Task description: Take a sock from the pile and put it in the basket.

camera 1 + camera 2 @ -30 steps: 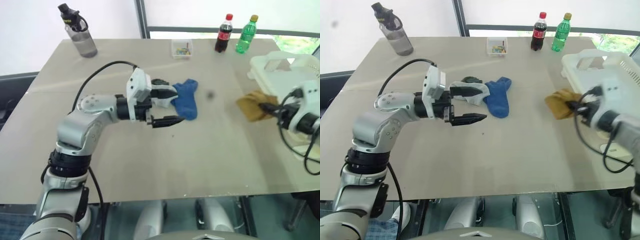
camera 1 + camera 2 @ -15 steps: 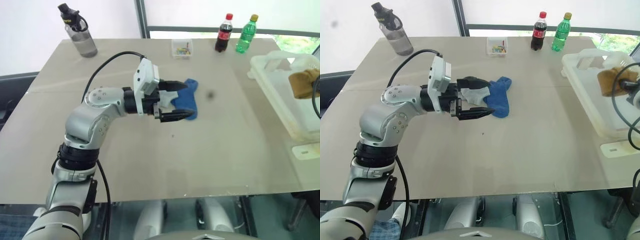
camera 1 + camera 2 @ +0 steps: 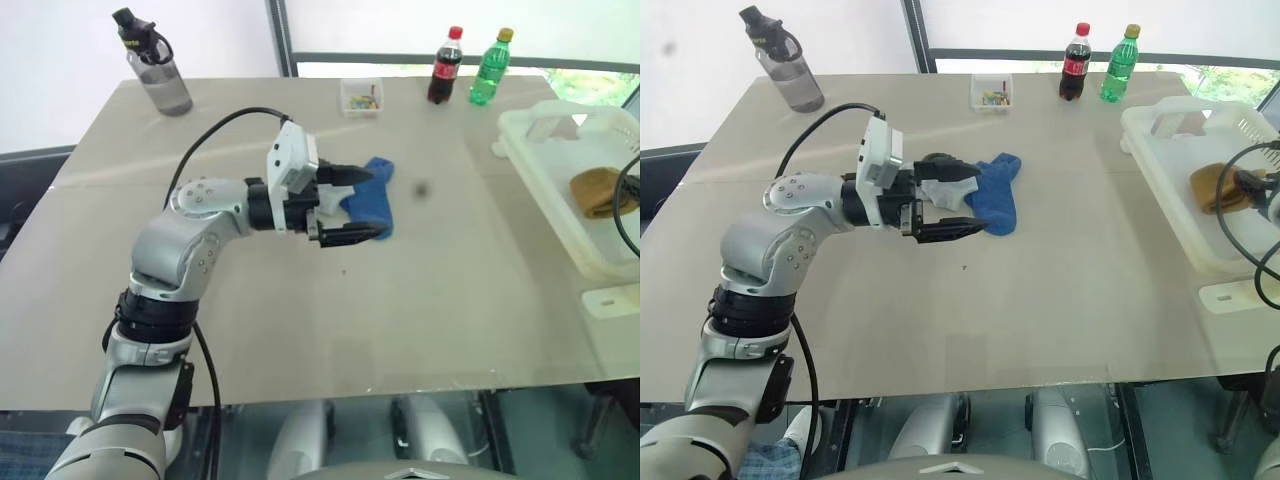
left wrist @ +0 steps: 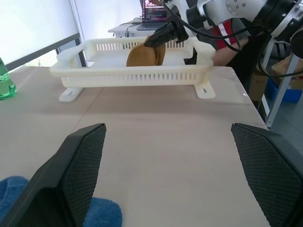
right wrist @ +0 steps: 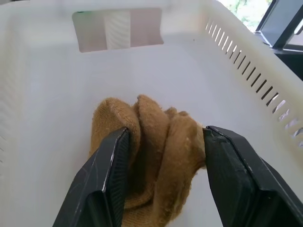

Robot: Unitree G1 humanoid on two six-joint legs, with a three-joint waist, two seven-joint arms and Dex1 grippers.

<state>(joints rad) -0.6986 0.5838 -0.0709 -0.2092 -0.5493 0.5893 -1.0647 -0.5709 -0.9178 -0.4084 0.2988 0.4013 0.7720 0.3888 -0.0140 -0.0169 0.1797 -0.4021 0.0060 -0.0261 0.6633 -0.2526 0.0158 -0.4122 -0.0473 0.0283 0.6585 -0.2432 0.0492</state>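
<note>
The pile (image 3: 372, 200) is a bright blue sock with a pale grey sock (image 3: 946, 189) and a bit of dark fabric, lying mid-table. My left gripper (image 3: 372, 204) is level and open, its far finger over the pile. The cream basket (image 3: 548, 150) stands at the table's right edge. A mustard sock (image 5: 151, 151) lies crumpled on the basket's floor. My right gripper (image 5: 165, 135) is inside the basket, open, with its pads (image 5: 111, 179) flanking that sock. The left wrist view shows the basket (image 4: 132, 75) and the mustard sock (image 4: 144, 54).
A grey water bottle (image 3: 160, 65) stands at the far left corner. A small clear box (image 3: 362, 97), a cola bottle (image 3: 445, 68) and a green bottle (image 3: 492, 68) line the far edge. A person (image 4: 227, 42) sits beyond the basket.
My right gripper carried the mustard sock from the table up over the rim and down into the basket, then spread its fingers. My left gripper stays open at the pile.
</note>
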